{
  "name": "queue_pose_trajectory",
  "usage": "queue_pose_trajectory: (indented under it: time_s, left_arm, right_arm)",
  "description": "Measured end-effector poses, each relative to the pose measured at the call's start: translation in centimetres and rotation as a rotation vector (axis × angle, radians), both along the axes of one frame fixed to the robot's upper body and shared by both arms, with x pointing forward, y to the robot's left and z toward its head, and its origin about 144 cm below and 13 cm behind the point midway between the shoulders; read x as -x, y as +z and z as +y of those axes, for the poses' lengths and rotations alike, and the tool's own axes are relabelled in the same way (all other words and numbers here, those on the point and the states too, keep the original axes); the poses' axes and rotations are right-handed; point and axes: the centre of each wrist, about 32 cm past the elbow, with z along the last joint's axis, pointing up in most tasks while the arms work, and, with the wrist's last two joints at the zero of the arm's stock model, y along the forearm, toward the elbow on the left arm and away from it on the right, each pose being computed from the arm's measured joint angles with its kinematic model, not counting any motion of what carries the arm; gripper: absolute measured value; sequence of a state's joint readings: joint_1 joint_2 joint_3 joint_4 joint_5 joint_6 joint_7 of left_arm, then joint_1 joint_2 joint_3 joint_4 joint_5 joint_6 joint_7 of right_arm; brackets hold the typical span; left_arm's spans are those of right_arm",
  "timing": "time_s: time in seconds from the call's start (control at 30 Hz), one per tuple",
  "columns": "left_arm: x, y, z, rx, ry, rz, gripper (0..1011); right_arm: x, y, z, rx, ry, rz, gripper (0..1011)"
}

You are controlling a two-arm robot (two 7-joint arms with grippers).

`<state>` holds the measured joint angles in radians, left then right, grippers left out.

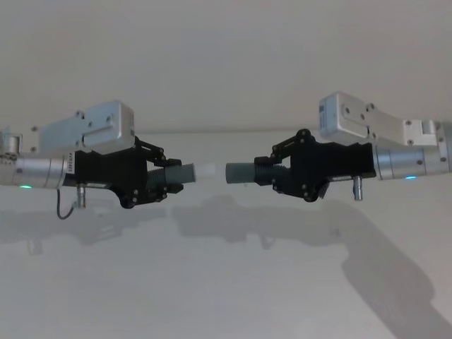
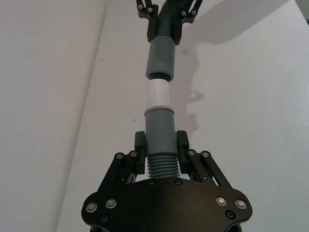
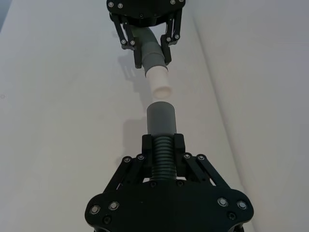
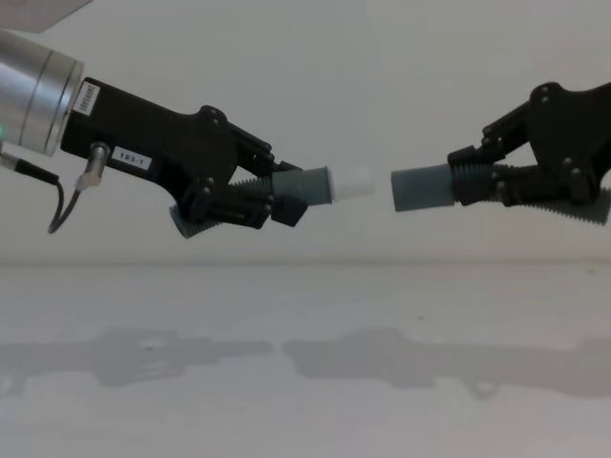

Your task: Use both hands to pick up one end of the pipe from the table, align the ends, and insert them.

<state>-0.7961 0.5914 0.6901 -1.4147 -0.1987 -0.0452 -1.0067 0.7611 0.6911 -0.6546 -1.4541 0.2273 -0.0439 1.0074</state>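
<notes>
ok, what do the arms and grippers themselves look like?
Both grippers, left gripper and right gripper, are black linkage bodies with silver screws and ribbed pads. Silver cylindrical arms, each with a small light (green on the left, blue on the right) and a silver box on top. The left one carries white labels and a thin black cable loop.

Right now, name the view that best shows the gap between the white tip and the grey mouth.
Chest view: side-on, white tip and grey mouth stand clearly apart. Head view shows the same gap. Both wrist views look along the pipe, foreshortening it.
</notes>
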Motion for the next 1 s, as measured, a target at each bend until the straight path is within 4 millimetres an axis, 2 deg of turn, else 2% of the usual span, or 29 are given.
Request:
queue_pose_trajectory:
  time_s: [0.4, 1.0]
  left_arm:
    - [0.0, 0.0, 0.0, 0.0, 0.0, 0.0, 344]
    - [0.0, 0.0, 0.0, 0.0, 0.0, 0.0, 344]
  right_arm:
    - [-0.6, 0.9, -0.6, -0.006, 0.039, -0.056, 233]
    - [-1.3, 0.9, -0.5, -0.002, 0.088, -0.07, 234]
